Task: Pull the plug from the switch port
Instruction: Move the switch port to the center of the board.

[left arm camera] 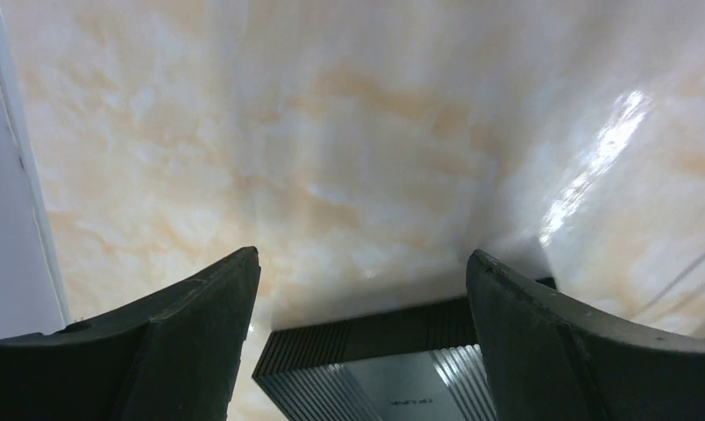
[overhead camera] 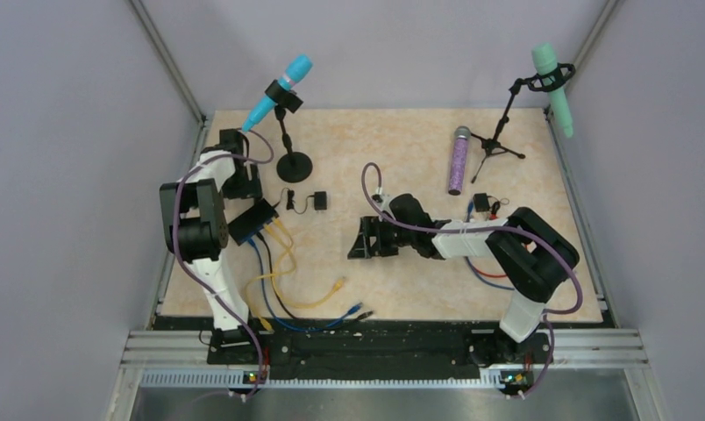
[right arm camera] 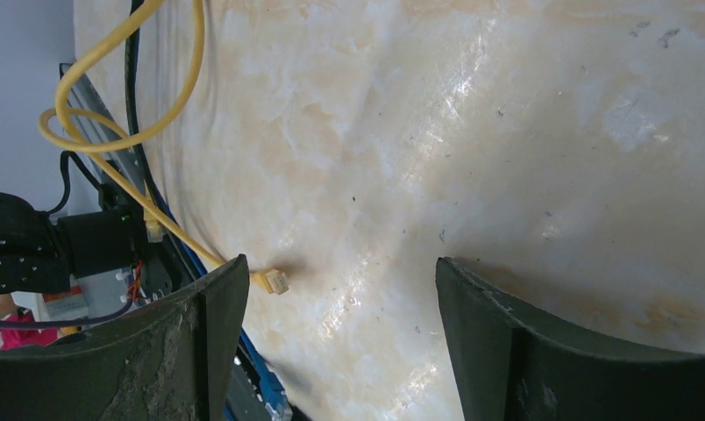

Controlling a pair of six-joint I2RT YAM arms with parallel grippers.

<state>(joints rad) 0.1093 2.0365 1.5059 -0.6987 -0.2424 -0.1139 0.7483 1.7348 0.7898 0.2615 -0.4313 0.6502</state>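
Note:
The switch (overhead camera: pixel 253 221) is a flat black box at the table's left side. Blue and yellow cables (overhead camera: pixel 274 254) are plugged into its near-right edge and trail toward the front. My left gripper (overhead camera: pixel 247 196) hangs open over the switch's far end. In the left wrist view the switch (left arm camera: pixel 393 377) lies low between the fingers (left arm camera: pixel 200 324), and its sockets are out of that view. My right gripper (overhead camera: pixel 360 239) is open and empty over bare table at the middle, well right of the switch. Its wrist view shows a loose yellow plug (right arm camera: pixel 275 281) by the left finger.
A blue microphone on a round-base stand (overhead camera: pixel 294 165) stands behind the switch, with a small black adapter (overhead camera: pixel 319 201) beside it. A purple microphone (overhead camera: pixel 459 160) lies at the back right near a green one on a tripod (overhead camera: pixel 498 140). Loose cable ends (overhead camera: pixel 356 309) lie near the front edge.

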